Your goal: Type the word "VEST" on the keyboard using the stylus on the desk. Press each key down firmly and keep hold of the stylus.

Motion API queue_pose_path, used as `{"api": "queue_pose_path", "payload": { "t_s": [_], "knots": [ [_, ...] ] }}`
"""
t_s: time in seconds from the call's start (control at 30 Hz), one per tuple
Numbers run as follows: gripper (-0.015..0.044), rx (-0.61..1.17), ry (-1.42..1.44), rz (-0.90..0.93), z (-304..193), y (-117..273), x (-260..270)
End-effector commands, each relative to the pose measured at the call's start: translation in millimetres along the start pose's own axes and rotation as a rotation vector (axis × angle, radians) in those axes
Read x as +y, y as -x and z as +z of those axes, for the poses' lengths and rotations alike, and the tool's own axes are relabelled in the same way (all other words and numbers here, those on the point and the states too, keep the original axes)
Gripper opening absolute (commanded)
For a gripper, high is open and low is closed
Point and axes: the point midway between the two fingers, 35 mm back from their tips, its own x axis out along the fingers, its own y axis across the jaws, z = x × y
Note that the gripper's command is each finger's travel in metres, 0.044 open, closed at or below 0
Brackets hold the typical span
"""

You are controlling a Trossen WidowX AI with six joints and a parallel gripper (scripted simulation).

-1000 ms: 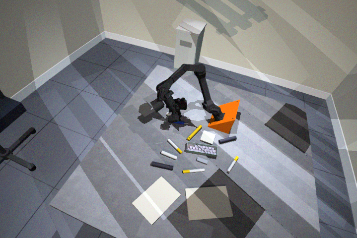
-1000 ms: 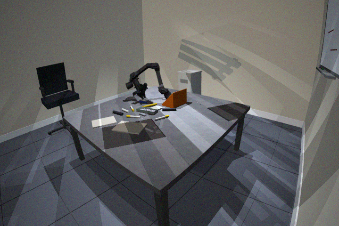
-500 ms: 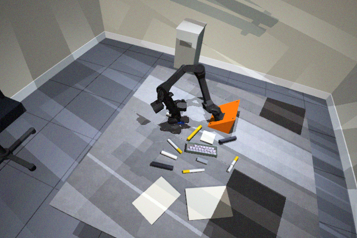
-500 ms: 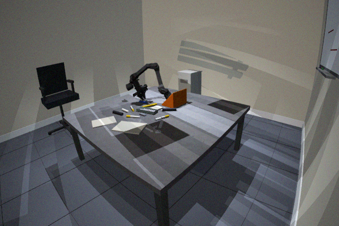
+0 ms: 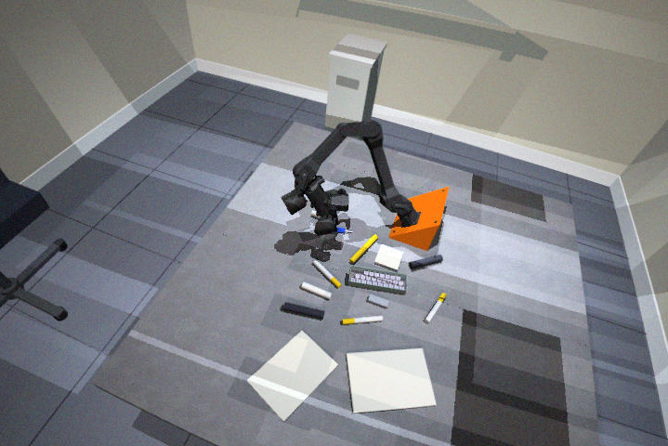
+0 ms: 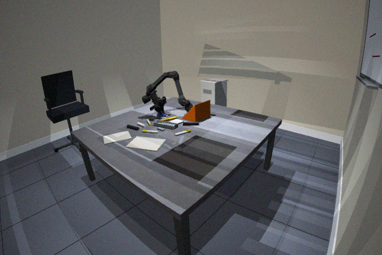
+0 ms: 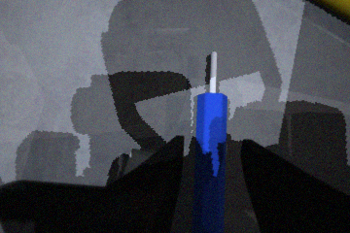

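Note:
The stylus point(image 5: 340, 229) point(image 6: 161, 115) point(image 7: 212, 112) has a blue barrel and a thin pale tip. It lies on the desk, its tip pointing up the picture in the wrist view. My gripper point(image 7: 212, 145) is low over it with fingers part open, one on each side of the barrel. A gap shows between the barrel and each finger, so it is not gripped. The barrel's rear end is out of the wrist view. The small keyboard point(image 5: 376, 280) point(image 6: 165, 124), with a dark green case and pale keys, lies in front of the arm, away from the gripper.
A yellow marker point(image 5: 363, 248) point(image 6: 169, 118) and a white pad point(image 5: 389, 256) lie between gripper and keyboard. Several markers, a grey eraser point(image 5: 377, 301) and two paper sheets lie around and in front of the keyboard. An orange wedge point(image 5: 418, 231) point(image 6: 198, 111) stands at the arm's base.

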Motion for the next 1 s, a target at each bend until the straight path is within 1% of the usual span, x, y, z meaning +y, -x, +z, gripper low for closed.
{"api": "queue_pose_path", "payload": {
  "t_s": [0.0,0.57,0.7,0.9,0.97],
  "knots": [
    [0.0150,-0.007,0.005,-0.001,0.3,-4.3,-0.4],
    [0.0150,-0.007,0.005,0.000,-5.2,-14.0,-0.4],
    [0.0045,-0.002,0.001,0.002,-6.1,-12.5,0.1],
    [0.0005,-0.002,0.001,0.002,-6.1,-12.5,0.1],
    [0.0000,-0.002,0.001,0.002,-6.1,-12.5,0.1]
  ]
}}
